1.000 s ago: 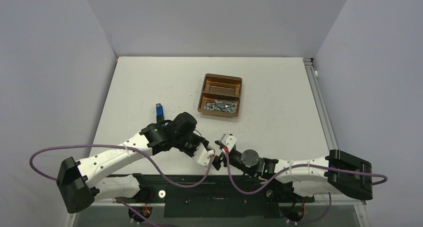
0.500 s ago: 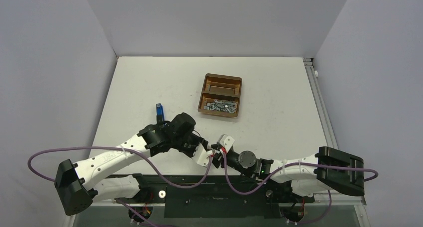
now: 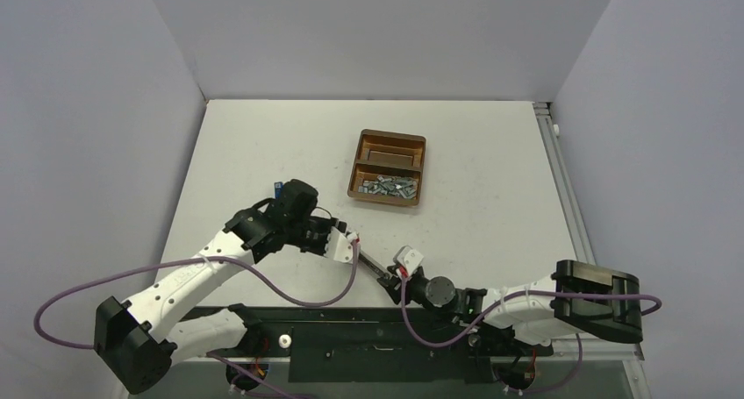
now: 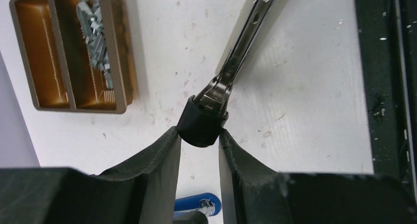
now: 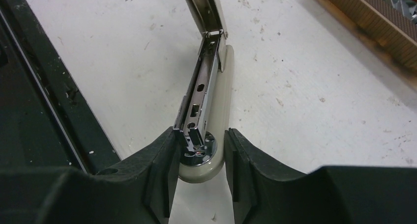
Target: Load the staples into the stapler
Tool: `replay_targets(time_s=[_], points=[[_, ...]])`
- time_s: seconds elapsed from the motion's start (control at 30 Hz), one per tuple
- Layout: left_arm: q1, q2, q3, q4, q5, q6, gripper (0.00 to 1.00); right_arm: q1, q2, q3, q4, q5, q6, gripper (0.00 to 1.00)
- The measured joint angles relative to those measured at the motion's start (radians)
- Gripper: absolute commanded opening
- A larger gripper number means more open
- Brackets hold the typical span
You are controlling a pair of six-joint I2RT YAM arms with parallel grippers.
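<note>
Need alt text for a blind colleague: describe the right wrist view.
The right gripper clamps the cream base of an opened stapler, its chrome channel exposed, on a white table. A brown tray edges in top right.

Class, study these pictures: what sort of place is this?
Probably a robotics lab test cell: plain grey partition walls box in a scuffed white table, and two cabled white-and-black robot arms are bolted at its near edge.

White table [image 3: 491, 153], brown tray [image 3: 391, 134], small blue item [image 3: 278, 187], grey walls [image 3: 377, 31].
The tray sits mid-table toward the far side, split into two compartments, one behind the other. The blue item lies well apart from it, to the left. The tabletop is scuffed and speckled; a black strip [image 3: 351, 333] runs along its near edge.
</note>
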Motion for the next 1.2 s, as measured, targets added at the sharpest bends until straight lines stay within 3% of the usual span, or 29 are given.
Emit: replay_targets(time_s=[0.47, 0.63, 0.7, 0.83, 0.9, 1.2], points=[[0.291, 0.097, -0.009, 0.120, -0.016, 0.056, 0.00, 0.075, 0.132, -0.016, 0.054, 0.098, 0.106, 0.09], [0.344, 0.135, -0.010, 0.138, -0.028, 0.061, 0.01, 0.119, 0.142, -0.012, 0.055, 0.151, 0.115, 0.09], [0.344, 0.134, -0.010, 0.141, -0.027, 0.058, 0.12, 0.135, 0.150, -0.005, 0.051, 0.178, 0.120, 0.09], [0.345, 0.134, -0.007, 0.141, -0.036, 0.003, 0.63, 0.175, 0.201, 0.055, 0.012, 0.271, 0.145, 0.09], [0.356, 0.134, 0.011, 0.132, -0.040, -0.062, 0.76, 0.193, 0.241, 0.094, -0.005, 0.335, 0.156, 0.09], [0.476, 0.129, 0.174, 0.123, -0.053, -0.413, 0.86, 0.188, 0.481, 0.323, -0.045, 0.617, 0.208, 0.09]])
